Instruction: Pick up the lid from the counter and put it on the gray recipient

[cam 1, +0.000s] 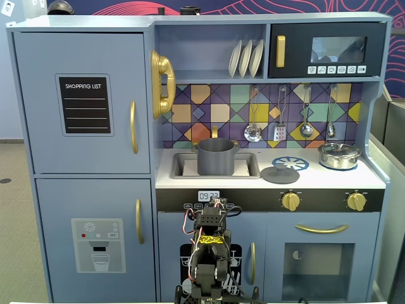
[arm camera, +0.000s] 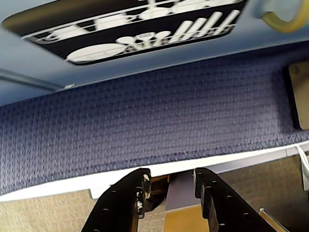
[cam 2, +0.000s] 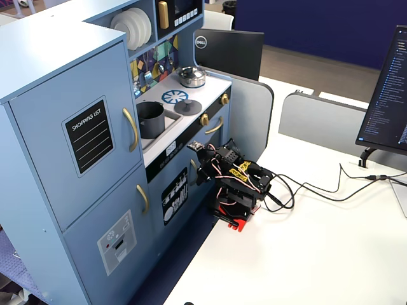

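The dark gray lid (cam 1: 280, 173) lies flat on the counter to the right of the sink, partly over the blue-and-white burner print; it also shows in the other fixed view (cam 2: 187, 106). The gray recipient (cam 1: 217, 156) stands upright and uncovered in the sink (cam 2: 151, 119). My arm (cam 1: 212, 253) is folded low in front of the toy kitchen, well below the counter (cam 2: 236, 183). In the wrist view my gripper (arm camera: 170, 186) is open and empty, pointing down past the white table edge at blue carpet. Lid and pot are out of the wrist view.
A shiny silver pot (cam 1: 339, 155) with its own lid stands on the right burner. Utensils (cam 1: 280, 114) hang above the counter. The gold oven handle (cam 1: 321, 228) and knobs (cam 1: 290, 201) jut from the front. Cables (cam 2: 318, 190) and a monitor (cam 2: 389, 95) are on the white table.
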{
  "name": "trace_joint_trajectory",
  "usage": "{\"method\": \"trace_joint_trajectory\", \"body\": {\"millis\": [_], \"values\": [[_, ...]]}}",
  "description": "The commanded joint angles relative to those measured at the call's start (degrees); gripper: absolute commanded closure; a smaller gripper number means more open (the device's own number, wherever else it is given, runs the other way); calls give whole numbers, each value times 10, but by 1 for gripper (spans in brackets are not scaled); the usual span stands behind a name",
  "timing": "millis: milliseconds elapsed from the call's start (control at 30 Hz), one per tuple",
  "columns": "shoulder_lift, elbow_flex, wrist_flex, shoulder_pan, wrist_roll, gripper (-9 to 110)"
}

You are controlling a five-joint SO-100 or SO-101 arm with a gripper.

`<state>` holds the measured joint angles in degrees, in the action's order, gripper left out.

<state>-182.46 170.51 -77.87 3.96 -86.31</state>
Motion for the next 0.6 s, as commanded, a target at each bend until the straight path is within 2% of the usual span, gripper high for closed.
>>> {"method": "trace_joint_trajectory", "body": {"millis": [0,200,333,433,567], "values": [[10,-33,-5,30,4,101],[72,-241,62,98,-31,101],[105,-330,153,169,-18,101],[127,-355,260,219,-21,98],[144,-309,458,268,-62,86]]}}
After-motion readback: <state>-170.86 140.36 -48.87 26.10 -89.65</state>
